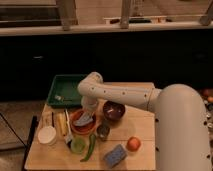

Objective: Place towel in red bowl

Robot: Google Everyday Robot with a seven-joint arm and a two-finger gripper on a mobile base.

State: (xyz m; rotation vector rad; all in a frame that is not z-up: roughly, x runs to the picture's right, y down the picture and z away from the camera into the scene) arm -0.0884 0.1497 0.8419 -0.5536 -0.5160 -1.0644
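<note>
The red bowl sits left of centre on the wooden table. My gripper hangs straight down over it from the pale arm that reaches in from the right. The towel, a small pale grey-white cloth, lies low inside the bowl right at the gripper's tip. The gripper is shut, and the cloth appears caught in it; the arm hides part of the bowl's far rim.
A green tray lies behind the bowl, a dark maroon bowl to its right. Left of the red bowl are a white cup and a yellow item, in front a green pepper, a blue sponge and an orange.
</note>
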